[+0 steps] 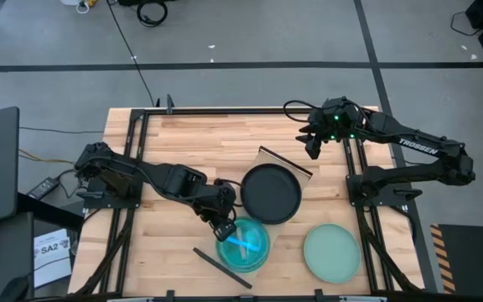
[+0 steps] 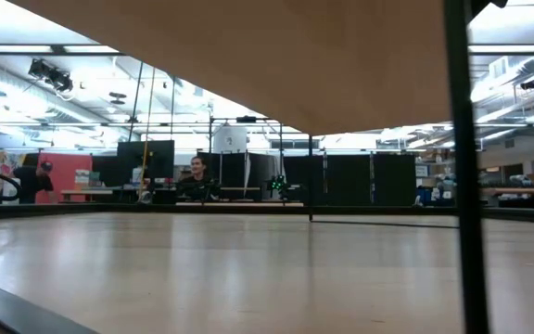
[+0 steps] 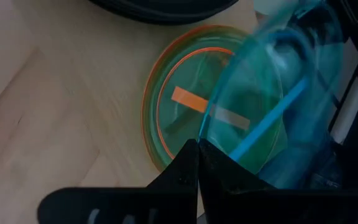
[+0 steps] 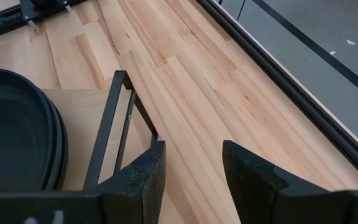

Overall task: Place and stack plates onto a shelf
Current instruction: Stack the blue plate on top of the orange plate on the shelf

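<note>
The left gripper (image 1: pixel 222 230) is clamped on the rim of the blue plate (image 1: pixel 244 244), tilted over a green, orange-rimmed plate (image 3: pixel 185 109) on the shelf (image 1: pixel 191 143); black plates (image 1: pixel 271 194) sit on the shelf (image 1: pixel 285 161); the right gripper (image 1: pixel 312 144) hangs open beyond them.

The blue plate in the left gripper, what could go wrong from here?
1. The left gripper pinches the blue plate only at its rim and holds it tilted, so it may slip or swing free.
2. It hangs over the green, orange-rimmed plate; a drop would knock it.
3. The black plates already cover much of the shelf, so there may be little room, and placing could bump them.

The right gripper waits open near the table's far edge.
</note>
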Robot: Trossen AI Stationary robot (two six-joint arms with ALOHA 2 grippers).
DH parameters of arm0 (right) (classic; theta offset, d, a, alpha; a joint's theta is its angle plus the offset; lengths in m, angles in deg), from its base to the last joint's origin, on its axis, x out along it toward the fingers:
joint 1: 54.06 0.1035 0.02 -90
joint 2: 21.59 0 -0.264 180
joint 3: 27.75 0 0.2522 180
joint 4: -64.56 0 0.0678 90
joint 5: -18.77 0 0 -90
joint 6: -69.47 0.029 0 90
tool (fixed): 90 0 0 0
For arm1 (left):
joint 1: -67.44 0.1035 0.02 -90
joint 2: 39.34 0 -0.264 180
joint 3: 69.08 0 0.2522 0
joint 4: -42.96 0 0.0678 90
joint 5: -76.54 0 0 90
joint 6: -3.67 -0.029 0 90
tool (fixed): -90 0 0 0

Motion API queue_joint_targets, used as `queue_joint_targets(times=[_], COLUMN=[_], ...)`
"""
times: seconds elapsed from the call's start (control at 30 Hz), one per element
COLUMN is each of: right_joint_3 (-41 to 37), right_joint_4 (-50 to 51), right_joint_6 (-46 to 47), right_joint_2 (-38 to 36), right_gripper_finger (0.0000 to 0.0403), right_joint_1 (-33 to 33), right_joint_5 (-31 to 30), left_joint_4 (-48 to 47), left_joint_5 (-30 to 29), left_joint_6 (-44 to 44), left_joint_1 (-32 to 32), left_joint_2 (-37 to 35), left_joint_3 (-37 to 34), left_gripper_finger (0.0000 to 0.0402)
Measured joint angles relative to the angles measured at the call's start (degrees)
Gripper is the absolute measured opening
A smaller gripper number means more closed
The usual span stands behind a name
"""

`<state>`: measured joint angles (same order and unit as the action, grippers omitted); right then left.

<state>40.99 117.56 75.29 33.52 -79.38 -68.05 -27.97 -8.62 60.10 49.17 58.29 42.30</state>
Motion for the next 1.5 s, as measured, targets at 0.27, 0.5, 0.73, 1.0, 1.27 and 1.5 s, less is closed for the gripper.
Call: queue_joint_targets(times=[0.27,0.5,0.73,1.0,1.27,1.5], right_joint_3=[0.00,0.00,0.00,0.00,0.00,0.00], right_joint_4=[0.29,0.31,0.31,0.31,0.31,0.31], right_joint_6=[-0.02,0.00,0.00,0.00,0.00,0.00], right_joint_2=[0.00,0.00,0.00,0.00,0.00,0.00], right_gripper_finger=[0.0165,0.0165,0.0165,0.0165,0.0165,0.0165], right_joint_1=[0.00,0.00,0.00,0.00,0.00,0.00], right_joint_5=[-0.02,-0.02,-0.02,-0.02,-0.02,-0.02], left_joint_4=[0.12,0.12,0.10,0.10,0.10,0.08], left_joint_5=[-0.02,-0.04,-0.31,-0.71,-0.72,-1.64], left_joint_6=[-0.04,-0.07,-0.66,-0.68,-0.68,-0.66], left_joint_1=[0.02,0.02,0.02,0.00,0.01,0.02], left_joint_2=[-0.02,-0.02,-0.02,-0.02,-0.04,-0.09], left_joint_3=[0.00,0.00,0.00,0.00,0.00,0.00], left_gripper_finger=[0.0008,0.0010,0.0011,0.0011,0.0030,0.0058])
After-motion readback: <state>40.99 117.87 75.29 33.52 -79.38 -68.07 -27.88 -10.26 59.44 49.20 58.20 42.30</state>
